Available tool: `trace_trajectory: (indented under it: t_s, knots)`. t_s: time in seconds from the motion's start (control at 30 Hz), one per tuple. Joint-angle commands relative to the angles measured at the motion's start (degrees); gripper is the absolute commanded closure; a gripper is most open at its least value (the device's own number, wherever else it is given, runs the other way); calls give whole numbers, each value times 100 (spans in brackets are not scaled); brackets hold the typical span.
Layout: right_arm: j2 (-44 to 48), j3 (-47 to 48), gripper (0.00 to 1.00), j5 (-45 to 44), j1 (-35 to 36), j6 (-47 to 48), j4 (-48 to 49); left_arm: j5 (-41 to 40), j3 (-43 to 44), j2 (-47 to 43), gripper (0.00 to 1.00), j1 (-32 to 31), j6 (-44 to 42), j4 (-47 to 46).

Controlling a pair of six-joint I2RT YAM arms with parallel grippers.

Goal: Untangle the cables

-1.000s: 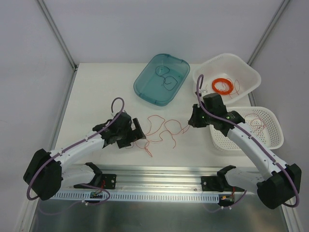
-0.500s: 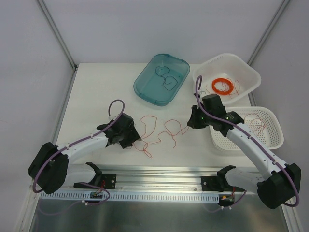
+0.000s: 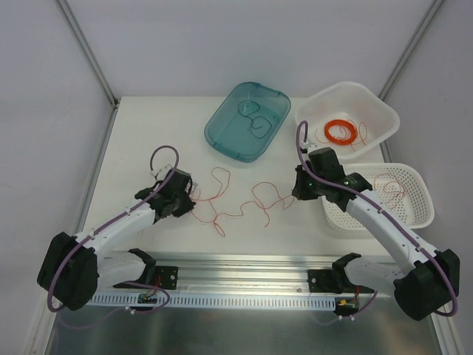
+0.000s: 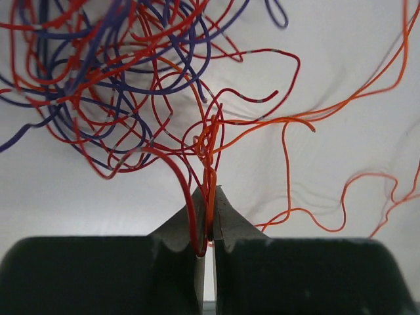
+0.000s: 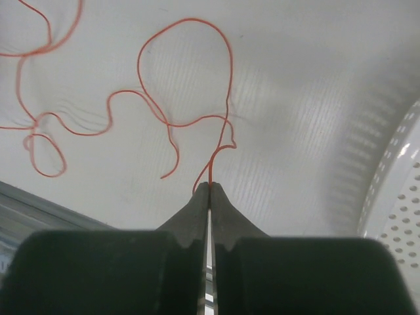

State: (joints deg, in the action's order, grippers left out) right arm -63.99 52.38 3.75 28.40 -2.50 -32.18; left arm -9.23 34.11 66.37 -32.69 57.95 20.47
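Observation:
The cables are a wad of thin red, orange and dark blue wires (image 4: 98, 65) spread across the upper left of the left wrist view. My left gripper (image 4: 209, 190) is shut on a few red and orange strands from its lower edge. In the top view the left gripper (image 3: 185, 205) sits left of centre and its wrist hides most of the wad. A long red-orange strand (image 3: 244, 212) trails right across the table to my right gripper (image 3: 295, 194). The right gripper (image 5: 209, 185) is shut on that strand's end (image 5: 211, 167).
A teal tray (image 3: 222, 140) at the back holds dark wire loops. A white basket (image 3: 384, 111) at back right holds an orange ring coil (image 3: 341, 132). A perforated white basket (image 3: 414, 214) with red wires lies under the right arm. A metal rail (image 3: 244, 270) runs along the near edge.
My left gripper has gone from open to shut on the strands and has moved left, pulling the wires with it. The right gripper stays shut, almost in the same place.

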Motion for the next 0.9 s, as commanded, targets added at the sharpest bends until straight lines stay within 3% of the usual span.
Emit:
trace_trajectory:
  t_s: [0.0, 0.2, 0.47, 0.87]
  knots:
    - [237, -96, 99, -575, -36, 127, -217, -1009, 403, -649, 100, 769, -1168, 598]
    - [474, -167, 99, -805, -195, 153, -402, -2090, 1185, -977, 100, 1861, -2734, 1090]
    - [729, -123, 99, -964, -502, 224, -578, -2767, 2204, -705, 100, 3364, -3808, 1144]
    - [984, -149, 99, -806, -1091, 470, -658, -3163, 3479, 165, 100, 4103, -4336, 1161]
